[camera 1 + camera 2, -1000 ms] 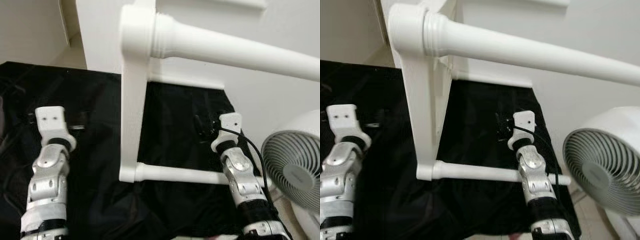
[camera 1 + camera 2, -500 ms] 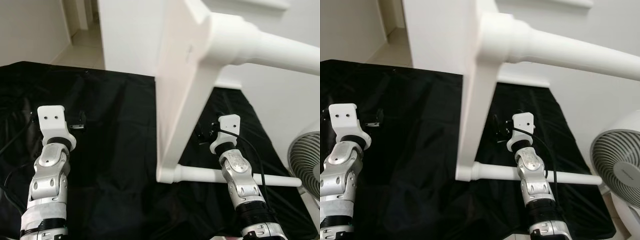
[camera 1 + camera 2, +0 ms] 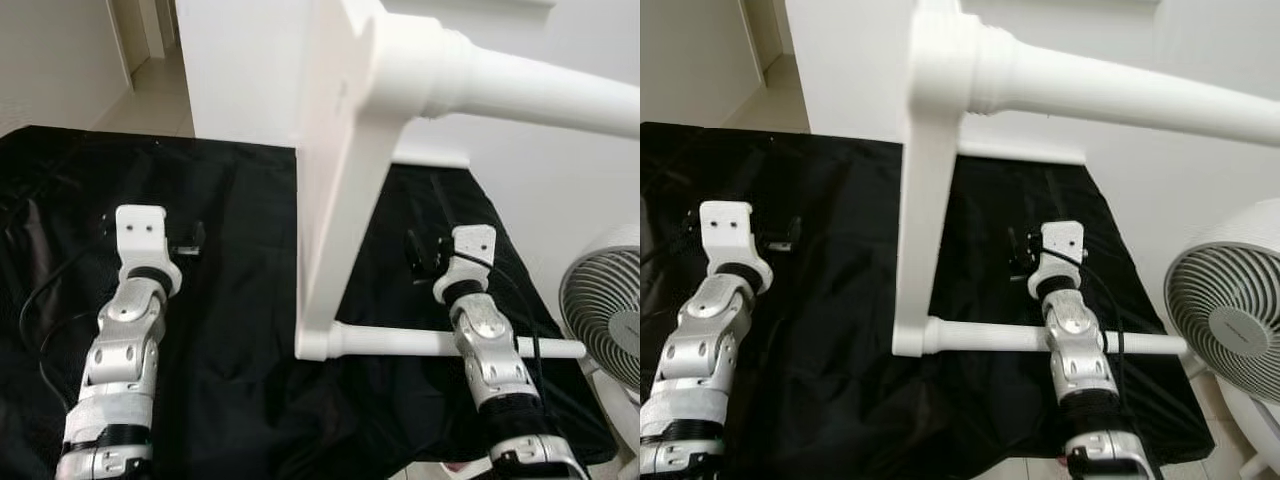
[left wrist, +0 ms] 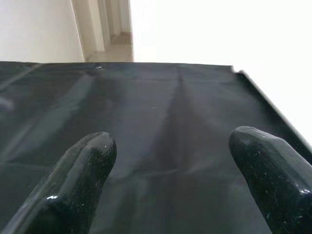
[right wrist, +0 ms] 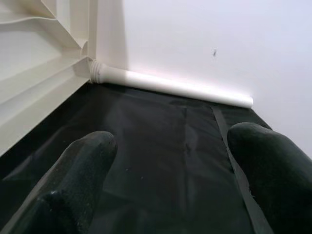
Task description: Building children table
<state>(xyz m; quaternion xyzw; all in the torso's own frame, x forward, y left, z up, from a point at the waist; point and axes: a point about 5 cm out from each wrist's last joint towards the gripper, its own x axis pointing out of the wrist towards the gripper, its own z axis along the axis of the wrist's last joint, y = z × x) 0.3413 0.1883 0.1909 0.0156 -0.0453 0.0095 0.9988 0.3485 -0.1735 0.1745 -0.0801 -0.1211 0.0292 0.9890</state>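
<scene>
vs 0.5 s ago the head cam had shifted, so the whole scene sat differently; the table top [image 3: 925,200] read more edge-on in the right eye view, and the l arm reached further fwd over the black cloth [image 3: 230,300]. vs 1.0 s ago the top had turned from showing its underside to nearly edge-on. the white kids' table stood on its side on the cloth between the two arms, top upright, one leg [image 3: 1040,338] lying low across the cloth in front of the r arm, another leg [image 3: 520,85] sticking out high twd the robot's right. left gripper [image 4: 170,165] hovered over bare cloth, fingers [image 4: 83,170] spread wide, nothing between them. right gripper [image 5: 170,165] likewise gaped wide above the cloth, a far leg [image 5: 170,87] lying along the wall beyond it, table underside ribs at the edge. a white fan [image 3: 1230,325] stood at the robot's right, cut off by the frame. upper leg's far end cut off too; gripper fingers hard to make out in the head views.
</scene>
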